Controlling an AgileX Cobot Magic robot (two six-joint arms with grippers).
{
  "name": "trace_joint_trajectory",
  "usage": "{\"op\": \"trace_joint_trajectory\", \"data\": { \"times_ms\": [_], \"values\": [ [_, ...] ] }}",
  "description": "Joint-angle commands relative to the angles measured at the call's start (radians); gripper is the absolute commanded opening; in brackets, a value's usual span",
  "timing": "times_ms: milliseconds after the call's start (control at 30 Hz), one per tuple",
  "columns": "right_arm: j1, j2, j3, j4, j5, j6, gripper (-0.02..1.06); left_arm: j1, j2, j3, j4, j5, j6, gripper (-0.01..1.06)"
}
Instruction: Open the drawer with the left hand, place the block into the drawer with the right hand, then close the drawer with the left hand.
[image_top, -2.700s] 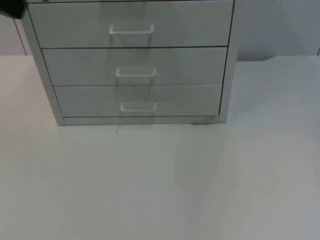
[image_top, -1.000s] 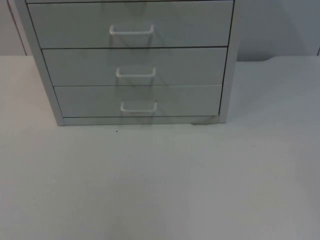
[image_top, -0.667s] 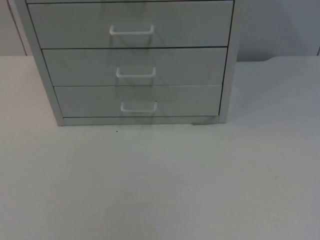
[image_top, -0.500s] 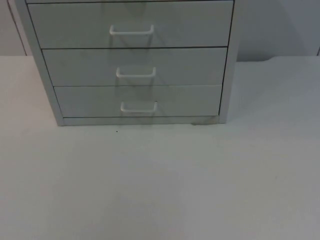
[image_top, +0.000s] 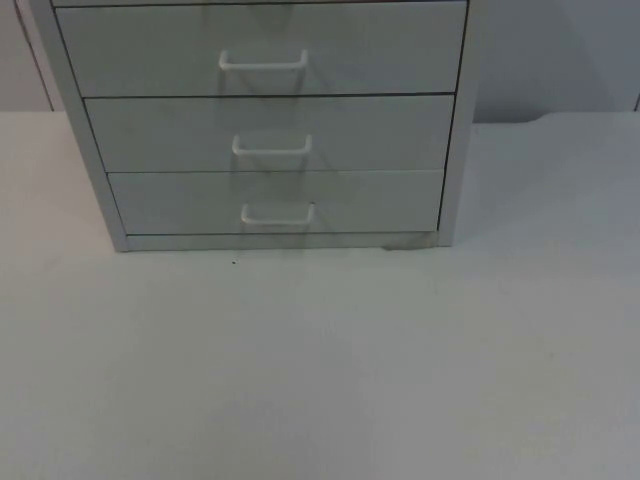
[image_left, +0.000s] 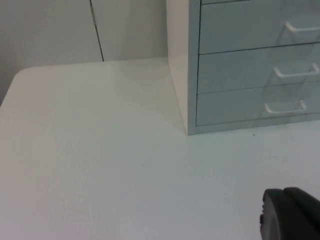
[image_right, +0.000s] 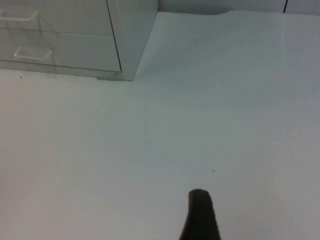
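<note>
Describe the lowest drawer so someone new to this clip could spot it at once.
A grey drawer cabinet stands on the white table against the partition wall. Three shut drawers are stacked in its front; the lowest drawer sits just above the tabletop. Its white handle is the narrowest of the three.

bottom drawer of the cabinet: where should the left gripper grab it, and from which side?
Probably the bottom drawer's handle: a white bar standing off the closed front, the only graspable feature. Come straight at the front, one finger above and one below the bar. The left gripper sits off the cabinet's left front corner.
</note>
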Motion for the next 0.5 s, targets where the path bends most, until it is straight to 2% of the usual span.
{"op": "trace_joint_trajectory", "data": {
  "times_ms": [0,67,133,233,467],
  "values": [
    [-0.001,-0.003,0.004,-0.001,-0.016,0.004,0.57,0.004,-0.004,0.004,0.005,0.028,0.008,0.00],
    [-0.001,-0.003,0.004,-0.001,-0.016,0.004,0.60,0.004,-0.004,0.004,0.010,0.049,0.008,0.00],
    [-0.001,-0.003,0.004,-0.001,-0.016,0.004,0.74,0.004,-0.004,0.004,0.027,0.082,0.008,0.00],
    [-0.001,-0.003,0.004,-0.001,-0.016,0.004,1.04,0.004,-0.004,0.013,0.047,0.094,0.008,0.00],
    [-0.001,-0.003,0.004,-0.001,-0.016,0.004,1.05,0.004,-0.004,0.033,0.051,0.065,-0.013,0.00]
  ]
}}
